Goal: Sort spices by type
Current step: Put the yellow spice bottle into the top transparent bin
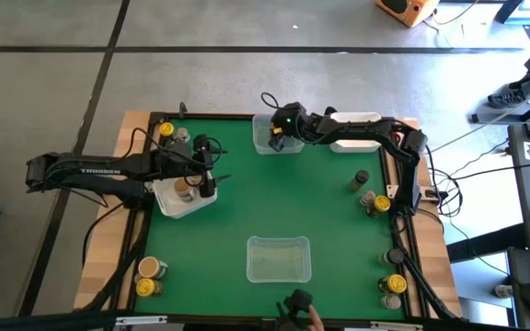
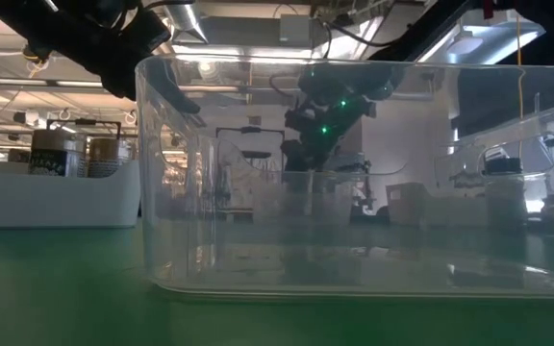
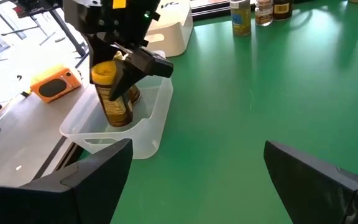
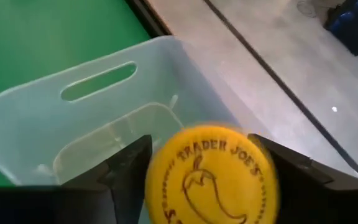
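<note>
Table, green mat: carrying every item below; spice jars are sitting in loose groups at its corners and right edge, well apart from the tubs

Right arm: reaching across the far side, its right gripper hanging over the clear far tub; jaws are closing on a yellow-lidded jar, pinching it at the sides just below the lid

Left arm: lying along the left side, its left gripper hovering beside the white tub; jaws are standing wide and holding nothing

Near clear tub: sitting at the front centre, apparently empty

White tub: holding at least two jars, tan lids showing

Far tub: already holding a jar with a dark label, just beside the held one

Held jar: hanging upright and partly inside the tub's walls

Risks, judged from here:
- held jar is hanging close to the near wall; releasing off-centre could be landing it on the rim and tipping it out
- lowering onto the seated jar could be knocking it over
- fingers opening inside the tub could be catching its thin wall and dragging the light tub toward the table edge
- tub seems to be sitting near that edge, so a shove could be pushing it off
</note>
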Tool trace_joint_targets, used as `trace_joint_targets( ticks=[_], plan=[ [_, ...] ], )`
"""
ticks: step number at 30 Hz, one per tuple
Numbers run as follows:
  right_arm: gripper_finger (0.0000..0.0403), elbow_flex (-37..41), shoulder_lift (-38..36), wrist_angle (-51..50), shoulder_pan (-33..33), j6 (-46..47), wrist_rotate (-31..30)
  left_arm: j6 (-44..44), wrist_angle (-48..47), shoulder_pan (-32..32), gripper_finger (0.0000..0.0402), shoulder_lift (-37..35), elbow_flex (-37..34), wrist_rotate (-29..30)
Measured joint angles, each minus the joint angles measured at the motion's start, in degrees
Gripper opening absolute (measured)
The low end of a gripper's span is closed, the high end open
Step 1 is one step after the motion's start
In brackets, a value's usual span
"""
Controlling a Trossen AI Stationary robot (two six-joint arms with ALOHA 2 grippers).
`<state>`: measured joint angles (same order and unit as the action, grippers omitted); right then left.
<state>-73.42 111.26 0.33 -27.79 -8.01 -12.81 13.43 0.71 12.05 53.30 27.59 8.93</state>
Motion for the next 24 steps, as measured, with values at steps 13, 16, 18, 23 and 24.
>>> trace_joint_targets(
  ticks=[13, 16, 18, 23, 24],
  plan=[
    [0.0309, -0.01, -4.41, 0.56, 0.02, 0.76, -0.16, 0.13, -0.01, 0.00, 0.0363, 0.00, 0.00, 0.00],
    [0.0328, -0.01, -5.57, 0.62, 0.02, 0.89, -0.30, 0.17, -0.01, 0.00, 0.0363, 0.00, 0.00, 0.00],
    [0.0340, -0.01, -6.60, 0.07, 0.04, 0.89, -0.31, 0.30, -0.02, 0.00, 0.0363, 0.00, 0.00, 0.00],
    [0.0350, -0.01, -12.08, -1.01, 2.63, -0.03, 0.29, 0.32, -1.62, 0.00, 0.0363, -0.02, 0.00, 0.34],
    [0.0351, -0.04, -13.42, -1.71, 3.51, -0.52, 0.34, 0.13, -2.58, -0.02, 0.0363, -0.02, 0.00, 1.35]
  ],
)
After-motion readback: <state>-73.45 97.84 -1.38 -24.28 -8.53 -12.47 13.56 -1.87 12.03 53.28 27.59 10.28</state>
